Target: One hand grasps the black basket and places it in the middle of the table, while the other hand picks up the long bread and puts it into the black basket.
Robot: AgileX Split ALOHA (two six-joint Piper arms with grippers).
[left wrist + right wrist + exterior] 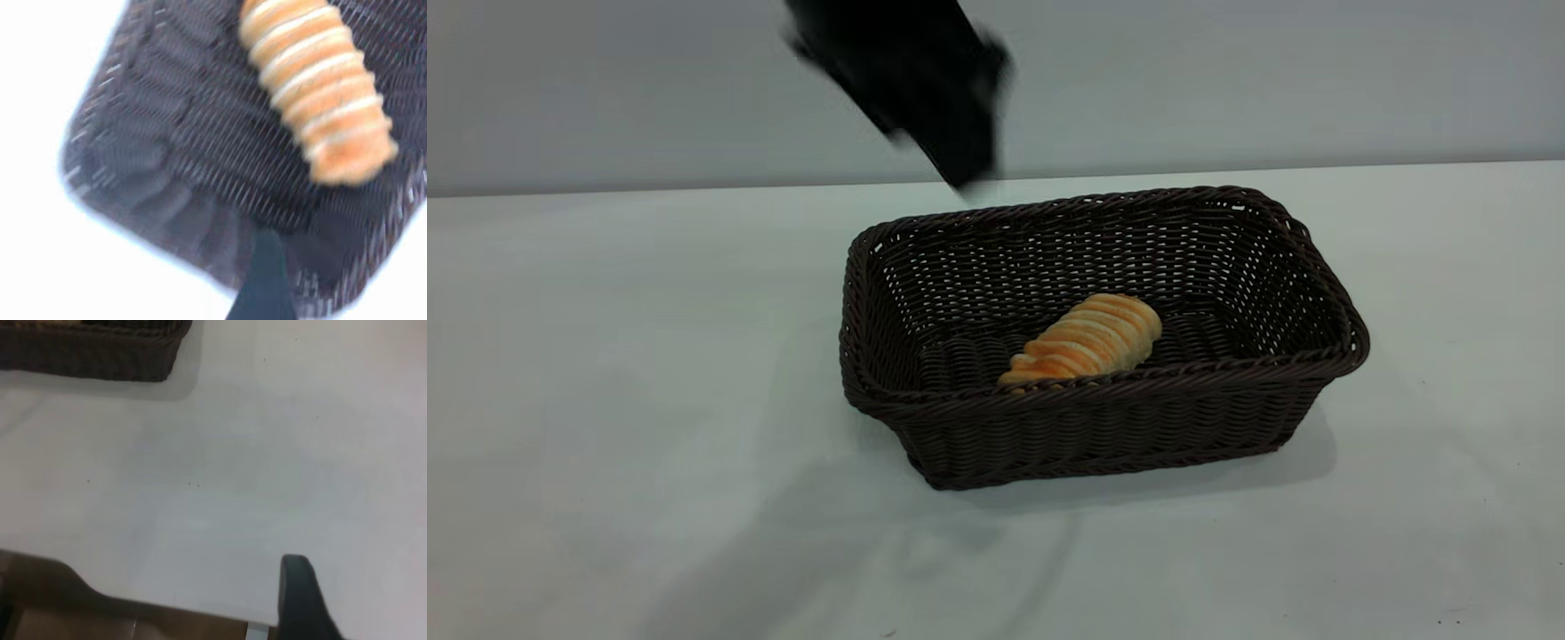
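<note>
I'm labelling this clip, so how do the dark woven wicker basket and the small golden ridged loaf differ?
The dark brown-black wicker basket is far bigger than the golden-orange ridged loaf. The basket is an open rectangular container on the table; the loaf is a rounded oblong lying diagonally inside it. Neither is held.

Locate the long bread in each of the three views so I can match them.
Exterior: the long bread lies inside the black basket, near its front wall.
Left wrist: the bread fills the upper right, on the basket floor.
Right wrist: not in view.
Shared landmark: the basket.
</note>
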